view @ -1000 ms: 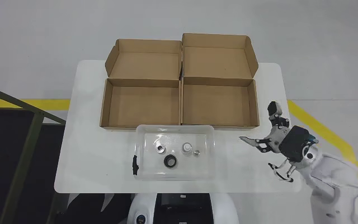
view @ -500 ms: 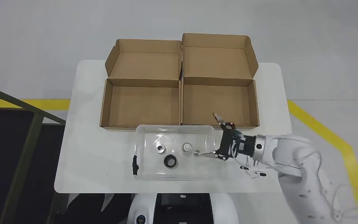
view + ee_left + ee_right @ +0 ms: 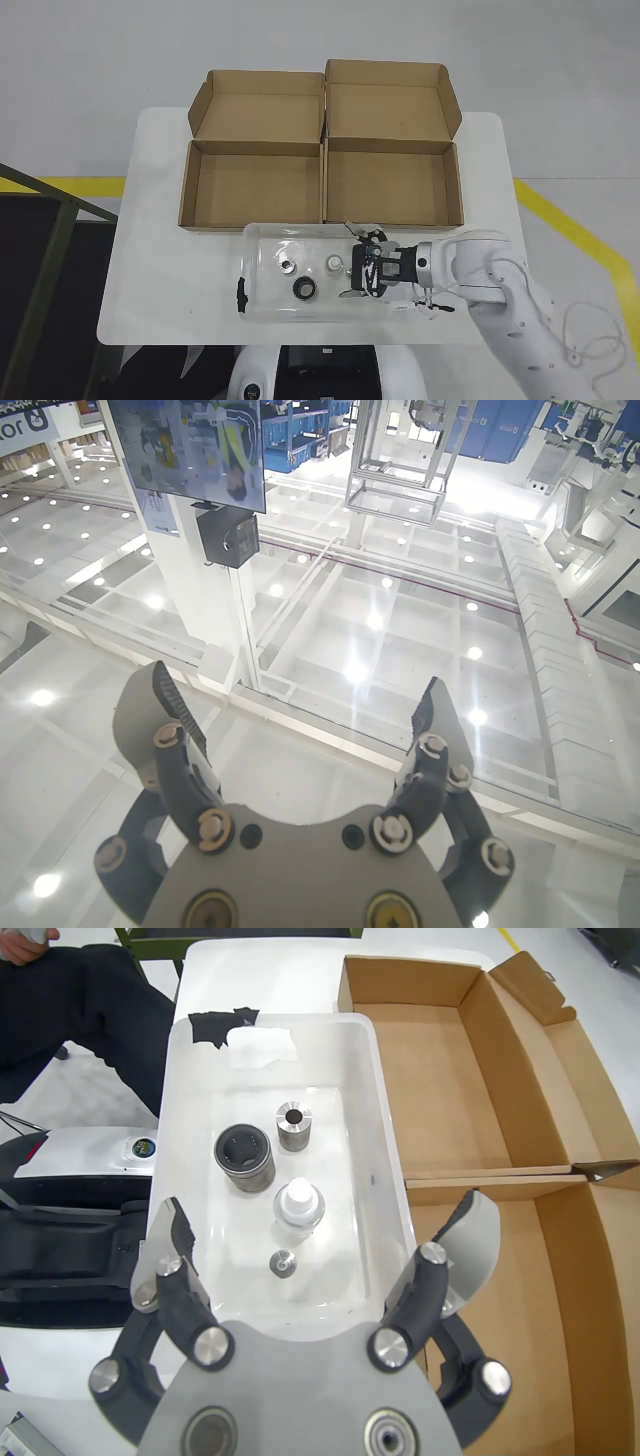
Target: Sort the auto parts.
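in the last second the right hand (image 3: 352, 262) had swung in from the worktop's (image 3: 150, 250) right edge to hang over the right end of the clear tray (image 3: 385, 1138), fingers wide, holding nothing. the small stud (image 3: 283, 1263) and white-capped part (image 3: 299, 1205) lay nearest it, with the black ring (image 3: 244, 1163) and grey bushing (image 3: 294, 1125) further left, all in the tray. a first pick looked imminent, since no part had reached the left box (image 3: 253, 190) or the right box (image 3: 392, 187). the left hand (image 3: 295, 685) was also wide, aimed at the ceiling.

boxes (image 3: 255, 188) brown cardbd | bin (image 3: 386, 1128) clear-white w/ blk tape (image 3: 220, 1025) | table (image 3: 160, 230) white | bearing (image 3: 244, 1163) blk | bushing (image 3: 294, 1125) silver
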